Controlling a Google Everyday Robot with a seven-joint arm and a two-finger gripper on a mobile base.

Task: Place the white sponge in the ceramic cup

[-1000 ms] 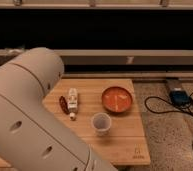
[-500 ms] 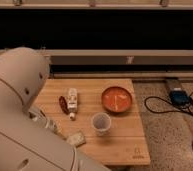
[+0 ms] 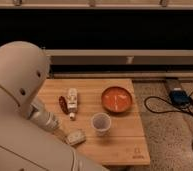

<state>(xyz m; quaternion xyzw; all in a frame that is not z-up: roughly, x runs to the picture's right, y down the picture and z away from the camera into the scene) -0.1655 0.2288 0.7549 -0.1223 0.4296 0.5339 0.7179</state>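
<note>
Looming across the near side, my arm [image 3: 20,95] covers much of the wooden table [image 3: 132,142]; an orange-red bowl [image 3: 116,99] sits behind the ceramic cup [image 3: 101,123]. My gripper [image 3: 65,133], fingers closed, meets the white sponge [image 3: 77,137], a flat pale pad just beside the cup; pinched or not, I cannot tell.

The white sponge [image 3: 76,137], a small off-white pad, lies flat with the closed gripper [image 3: 66,133] at its left end. The pale ceramic cup [image 3: 101,123] stands upright just right of it.
</note>
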